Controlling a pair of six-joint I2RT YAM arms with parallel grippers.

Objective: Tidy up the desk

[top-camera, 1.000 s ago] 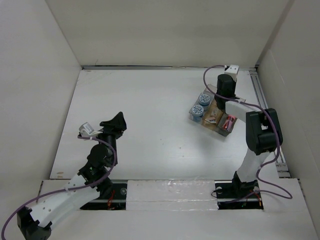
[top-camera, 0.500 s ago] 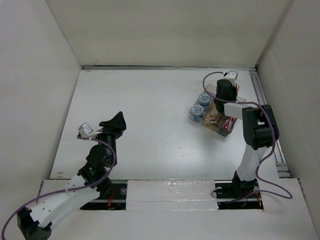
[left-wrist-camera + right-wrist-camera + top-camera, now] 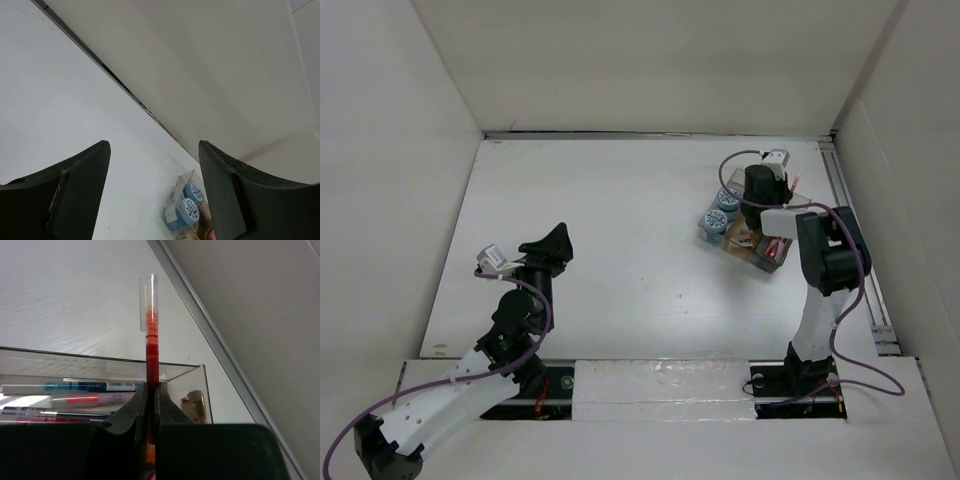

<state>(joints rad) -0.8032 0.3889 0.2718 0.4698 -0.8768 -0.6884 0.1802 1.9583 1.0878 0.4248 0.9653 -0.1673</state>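
Observation:
The white desk [image 3: 620, 220] fills the top view. A clear plastic compartment tray [image 3: 745, 232] stands at the right, with two blue-lidded pots [image 3: 721, 210] in its left part. My right gripper [image 3: 151, 390] is shut on a red pen with a clear cap [image 3: 151, 340], held just above the tray's far compartment [image 3: 100, 367], where several pens [image 3: 70, 395] lie. In the top view the right gripper [image 3: 761, 190] sits over the tray's far end. My left gripper [image 3: 552, 243] is open and empty over the desk's left side; the left wrist view shows the tray [image 3: 187, 202] between its fingers [image 3: 80, 192], far off.
White walls enclose the desk on three sides. A metal rail [image 3: 845, 210] runs along the right edge, close to the tray. A gold clip [image 3: 194, 405] lies in the tray's end compartment. Bare desk [image 3: 610, 200] lies between the two arms.
My right gripper has come down and slightly toward me with the red pen, from beyond the tray's far end to just over the tray. The left arm has not moved.

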